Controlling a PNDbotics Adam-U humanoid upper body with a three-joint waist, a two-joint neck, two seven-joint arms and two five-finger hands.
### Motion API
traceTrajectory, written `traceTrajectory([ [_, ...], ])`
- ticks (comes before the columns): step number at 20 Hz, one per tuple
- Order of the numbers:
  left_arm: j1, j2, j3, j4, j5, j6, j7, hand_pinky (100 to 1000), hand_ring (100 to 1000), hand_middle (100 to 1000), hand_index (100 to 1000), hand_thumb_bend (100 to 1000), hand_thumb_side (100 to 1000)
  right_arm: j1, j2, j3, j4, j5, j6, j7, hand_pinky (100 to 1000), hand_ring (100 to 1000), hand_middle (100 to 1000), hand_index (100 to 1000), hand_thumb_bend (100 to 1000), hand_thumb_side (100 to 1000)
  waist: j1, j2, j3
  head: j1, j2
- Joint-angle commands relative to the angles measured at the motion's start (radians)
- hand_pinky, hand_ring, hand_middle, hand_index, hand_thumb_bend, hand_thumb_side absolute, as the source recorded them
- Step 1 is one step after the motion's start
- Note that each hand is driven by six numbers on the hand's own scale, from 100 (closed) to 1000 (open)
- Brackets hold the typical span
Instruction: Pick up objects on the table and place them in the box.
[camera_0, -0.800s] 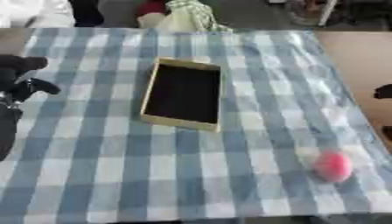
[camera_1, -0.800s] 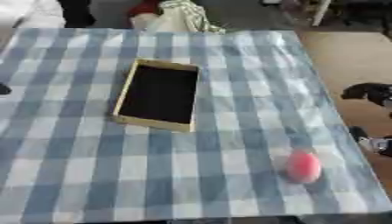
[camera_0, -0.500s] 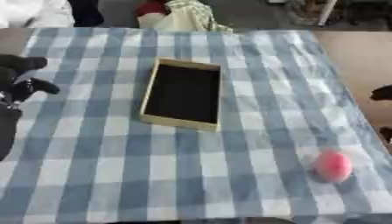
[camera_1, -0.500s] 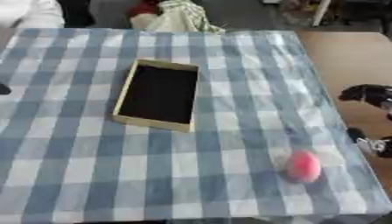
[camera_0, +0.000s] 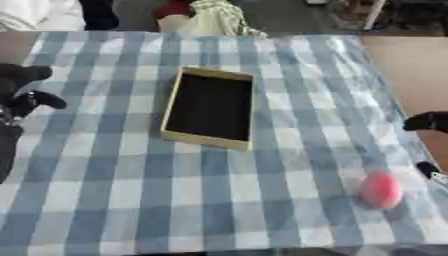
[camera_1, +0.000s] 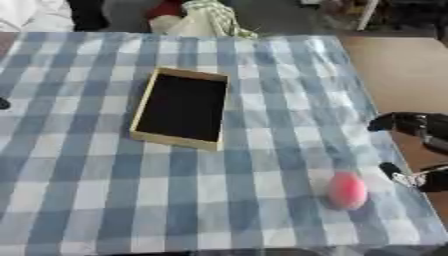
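Near the right edge of the checked cloth (camera_1: 105, 190) lies a pink egg-shaped object (camera_1: 347, 190), untouched, while the box (camera_1: 181, 108) at centre looks empty; nothing is placed yet. Right hand (camera_1: 418, 150) hovers beside it, left hand (camera_0: 19, 97) waits far left, both with fingers uncurled, holding nothing

head stereo pair | looking down | both share box (camera_0: 210, 107), checked tablecloth (camera_0: 122, 190)

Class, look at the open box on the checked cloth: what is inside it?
The box shows only a dark, bare floor; no object shows inside. The pink object lies outside on the cloth. The near wall hides a thin strip of floor.
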Motion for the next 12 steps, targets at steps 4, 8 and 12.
traceTrajectory([
  [4,-0.009,0.014,-0.002,-0.019,0.003,0.001,-0.006,675,849,722,736,100,601,-0.009,-0.047,0.027,0.006,-0.039,-0.021,0.054,884,871,874,923,132,351,-0.001,-0.013,0.001,-0.006,0.003],
  [8,-0.008,0.015,-0.002,-0.019,0.002,0.001,-0.007,675,849,721,735,100,601,-0.004,-0.052,0.039,0.010,-0.065,-0.037,0.099,882,873,878,926,129,338,-0.001,-0.013,0.000,-0.005,0.006],
  [12,-0.006,0.015,-0.003,-0.019,0.001,0.004,-0.008,675,849,721,735,100,601,-0.003,-0.060,0.047,0.012,-0.101,-0.051,0.136,879,870,877,926,123,361,-0.004,-0.015,-0.002,-0.006,0.008],
])
